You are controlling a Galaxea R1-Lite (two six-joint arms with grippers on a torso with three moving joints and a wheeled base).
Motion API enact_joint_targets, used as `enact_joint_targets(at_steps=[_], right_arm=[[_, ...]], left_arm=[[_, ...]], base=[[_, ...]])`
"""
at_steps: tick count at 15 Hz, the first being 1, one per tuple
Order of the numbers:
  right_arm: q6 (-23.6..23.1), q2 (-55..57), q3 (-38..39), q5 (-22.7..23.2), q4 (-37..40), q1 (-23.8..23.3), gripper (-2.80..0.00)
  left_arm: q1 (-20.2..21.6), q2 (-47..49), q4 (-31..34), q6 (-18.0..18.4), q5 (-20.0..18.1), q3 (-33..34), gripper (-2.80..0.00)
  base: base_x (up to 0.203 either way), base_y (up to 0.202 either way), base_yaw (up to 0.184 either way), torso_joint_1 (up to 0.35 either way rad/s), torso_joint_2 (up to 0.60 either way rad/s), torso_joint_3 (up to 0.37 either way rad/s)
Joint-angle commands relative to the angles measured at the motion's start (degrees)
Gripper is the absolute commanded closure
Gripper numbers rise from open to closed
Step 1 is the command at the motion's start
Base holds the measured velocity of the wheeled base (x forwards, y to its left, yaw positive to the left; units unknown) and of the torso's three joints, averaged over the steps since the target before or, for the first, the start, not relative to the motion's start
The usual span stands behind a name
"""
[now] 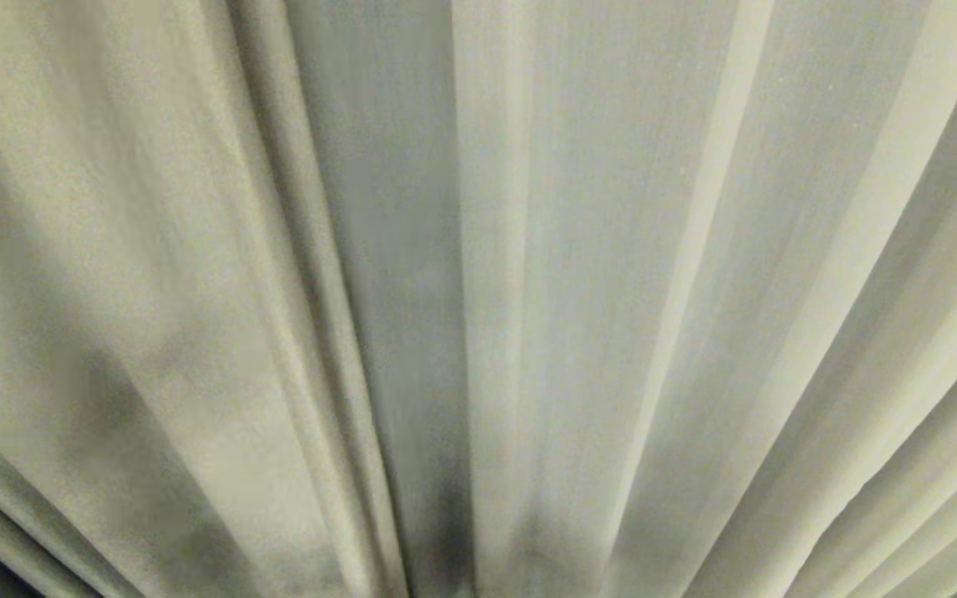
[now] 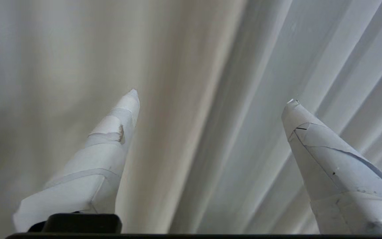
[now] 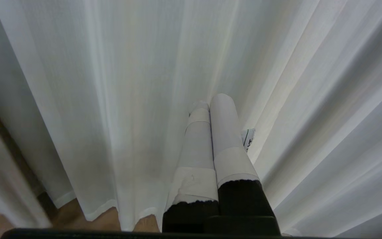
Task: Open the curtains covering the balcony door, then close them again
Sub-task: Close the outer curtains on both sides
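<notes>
Head view: the curtains [image 1: 478, 299] fill the whole field, drawn across in long vertical pleats, with a darker fold near the centre. Only a small white piece of the left end effector is visible at the left edge and the door cannot be seen.

Left wrist view: the left end effector [image 2: 212, 96] stands released, its two white taped fingers [image 2: 111, 139] spread wide apart with nothing between them. Pleated fabric hangs just beyond the fingertips; contact cannot be judged.

Right wrist view: the right end effector [image 3: 212, 101] is clenched, its taped fingers pressed together and empty, pointing at the curtains near their lower edge. The hem [image 3: 101, 209] hangs just above a brown floor [image 3: 68, 217]. A small white tag [image 3: 248, 137] shows beside the fingers.
</notes>
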Motion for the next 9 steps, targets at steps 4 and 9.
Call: enact_joint_targets(at_steps=[4,9], right_arm=[[-0.07,0.09,0.01,0.06,0.02,0.02,0.00],[-0.07,0.09,0.01,0.06,0.02,0.02,0.00]], left_arm=[[-0.02,-9.23,7.34,1.96,1.86,2.12,0.00],[-0.02,-9.23,7.39,4.14,2.17,7.40,0.00]], base=[[0.000,0.000,0.000,0.000,0.00,0.000],[0.000,0.000,0.000,0.000,0.00,0.000]])
